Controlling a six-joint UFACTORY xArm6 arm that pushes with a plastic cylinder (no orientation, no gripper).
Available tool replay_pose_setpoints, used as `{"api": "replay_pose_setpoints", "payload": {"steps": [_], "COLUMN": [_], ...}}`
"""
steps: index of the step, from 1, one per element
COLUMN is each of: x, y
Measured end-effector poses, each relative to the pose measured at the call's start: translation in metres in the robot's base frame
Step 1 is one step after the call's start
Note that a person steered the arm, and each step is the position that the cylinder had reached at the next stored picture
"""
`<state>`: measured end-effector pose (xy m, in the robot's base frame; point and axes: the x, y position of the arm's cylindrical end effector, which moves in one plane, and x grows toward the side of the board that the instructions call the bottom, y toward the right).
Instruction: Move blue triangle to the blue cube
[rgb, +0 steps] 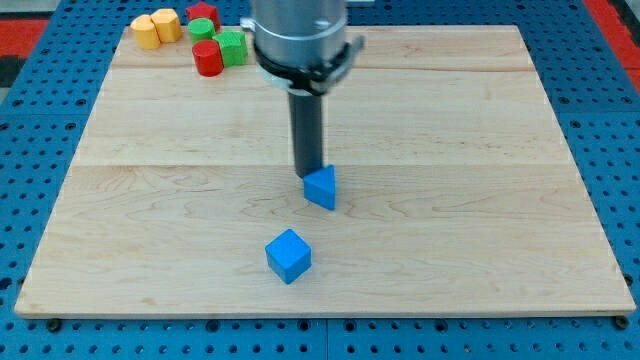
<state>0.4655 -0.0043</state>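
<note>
The blue triangle (322, 188) lies near the middle of the wooden board (480, 200). The blue cube (289, 256) sits below it and slightly to the view's left, a short gap apart. My tip (308, 176) stands right against the triangle's upper left side, touching or nearly touching it. The rod comes down from the arm's grey body at the view's top.
A cluster of blocks sits at the board's top left: two yellow blocks (146, 31) (166, 24), a red cylinder (208, 59), a green block (231, 47), another green one (202, 28) and a red one (203, 12).
</note>
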Motion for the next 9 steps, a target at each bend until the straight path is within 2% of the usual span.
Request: {"api": "replay_pose_setpoints", "payload": {"steps": [2,3,4,6,8,9], "x": [0.021,0.052,0.065,0.030,0.074,0.079], "y": [0.016,0.016,0.016,0.057,0.067,0.054]}}
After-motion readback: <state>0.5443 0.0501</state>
